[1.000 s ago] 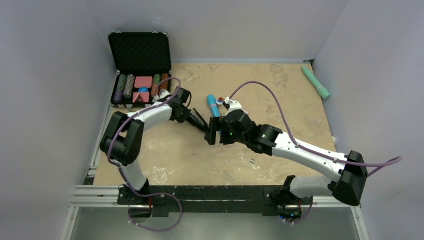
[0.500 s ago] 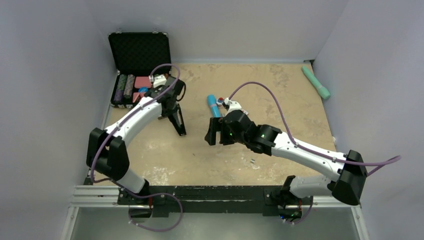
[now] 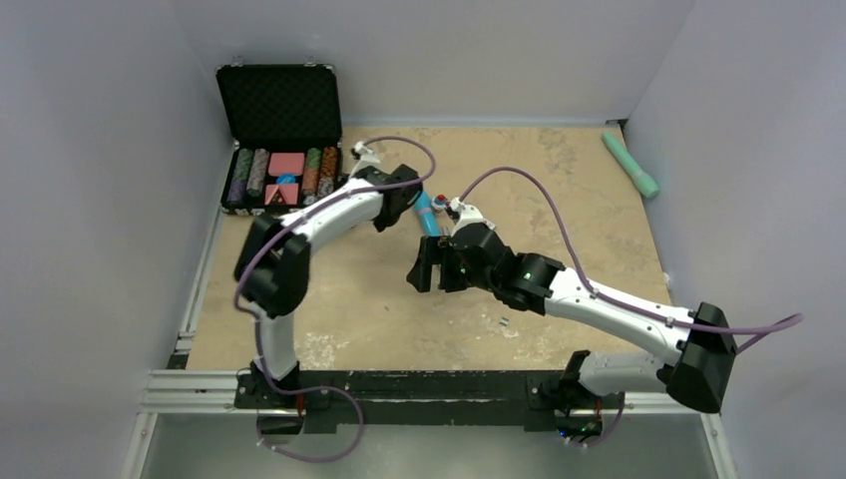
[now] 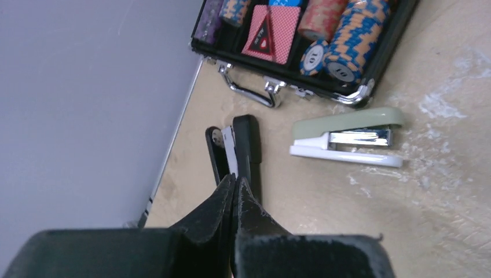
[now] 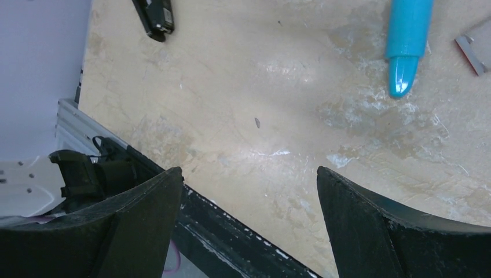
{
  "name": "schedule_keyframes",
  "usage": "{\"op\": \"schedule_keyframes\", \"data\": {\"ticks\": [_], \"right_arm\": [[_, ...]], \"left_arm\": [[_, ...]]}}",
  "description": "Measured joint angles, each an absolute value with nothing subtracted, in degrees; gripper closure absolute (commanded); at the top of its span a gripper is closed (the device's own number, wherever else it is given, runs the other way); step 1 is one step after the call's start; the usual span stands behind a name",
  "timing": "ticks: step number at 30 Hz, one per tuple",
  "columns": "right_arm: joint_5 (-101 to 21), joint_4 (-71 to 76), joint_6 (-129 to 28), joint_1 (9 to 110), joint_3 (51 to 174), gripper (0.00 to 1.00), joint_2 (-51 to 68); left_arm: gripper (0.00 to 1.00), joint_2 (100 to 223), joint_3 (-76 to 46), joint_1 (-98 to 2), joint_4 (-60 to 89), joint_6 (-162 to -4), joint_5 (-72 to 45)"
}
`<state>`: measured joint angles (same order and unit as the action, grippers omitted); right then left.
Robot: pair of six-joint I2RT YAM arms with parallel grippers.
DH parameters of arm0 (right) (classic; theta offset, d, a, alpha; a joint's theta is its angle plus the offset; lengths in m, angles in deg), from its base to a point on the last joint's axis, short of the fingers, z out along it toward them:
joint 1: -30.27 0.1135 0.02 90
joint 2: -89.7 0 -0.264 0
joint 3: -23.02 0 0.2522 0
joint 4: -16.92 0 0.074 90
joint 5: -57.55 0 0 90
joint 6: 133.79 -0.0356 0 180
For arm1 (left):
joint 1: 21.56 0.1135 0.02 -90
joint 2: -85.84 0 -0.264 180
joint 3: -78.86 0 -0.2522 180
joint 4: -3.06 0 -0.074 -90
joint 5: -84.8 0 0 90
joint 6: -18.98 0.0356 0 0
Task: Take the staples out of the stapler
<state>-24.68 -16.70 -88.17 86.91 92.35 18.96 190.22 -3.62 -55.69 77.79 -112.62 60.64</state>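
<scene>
A black stapler (image 4: 238, 149) lies on the tan table, hinged open, with a metal strip showing between its halves. It also shows in the right wrist view (image 5: 155, 14). My left gripper (image 4: 233, 180) is shut, with its tips over the stapler's near end; I cannot tell whether they touch. A green-and-white stapler (image 4: 347, 134) lies closed to its right. My right gripper (image 5: 249, 174) is open and empty above bare table, and it shows mid-table in the top view (image 3: 423, 267). The left arm hides both staplers in the top view.
An open black case of poker chips (image 3: 282, 160) stands at the far left, also in the left wrist view (image 4: 324, 40). A blue pen (image 3: 427, 212) lies beside my left wrist. A green stick (image 3: 631, 165) lies far right. A small metal piece (image 3: 504, 321) lies near the front.
My left arm has risen and turned, its wrist now beside the blue pen. My right arm has hardly moved.
</scene>
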Motion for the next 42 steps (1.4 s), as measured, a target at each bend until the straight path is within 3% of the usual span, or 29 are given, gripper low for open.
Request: {"op": "schedule_keyframes", "data": {"ticks": [4,7,13,14,18,19,21,30,35,42], "right_arm": [[-24.4,-16.6,-89.2,86.9,89.8,0.08,21.9],[-22.8,-16.5,-89.9,86.9,88.0,0.06,25.8],[-21.2,-16.0,-88.2,86.9,86.1,0.02,34.0],[-21.3,-16.2,-87.5,86.9,86.6,0.01,34.7],[-18.8,-19.4,-86.3,86.8,91.2,0.01,34.2],[-17.7,-20.5,-86.3,86.8,92.3,0.01,33.7],[-16.0,-21.1,-86.2,86.8,93.1,0.01,33.0],[-12.2,-27.1,-91.2,80.2,88.8,0.02,25.1],[-12.7,-27.4,-94.2,78.1,81.5,0.04,25.8],[-12.6,-25.6,-97.3,76.3,80.9,0.06,25.7]], "left_arm": [[1.00,206.4,10.2,-58.7,91.8,-126.8,65.5],[1.00,211.6,13.0,-60.0,96.7,-133.3,66.0],[0.91,197.1,-4.6,-59.3,82.7,-116.0,54.5],[0.84,193.2,-7.5,-58.7,79.8,-113.2,51.2],[0.36,181.6,-11.3,-57.1,70.6,-104.8,40.0],[0.29,179.2,-12.5,-57.0,67.7,-103.0,37.1],[0.23,174.1,-16.1,-57.0,62.6,-99.9,30.4],[0.22,162.1,-27.7,-57.5,50.2,-95.3,6.4],[0.23,164.2,-31.5,-59.5,45.1,-98.5,1.0],[0.24,171.8,-32.1,-63.0,36.5,-106.2,-2.2]]}}
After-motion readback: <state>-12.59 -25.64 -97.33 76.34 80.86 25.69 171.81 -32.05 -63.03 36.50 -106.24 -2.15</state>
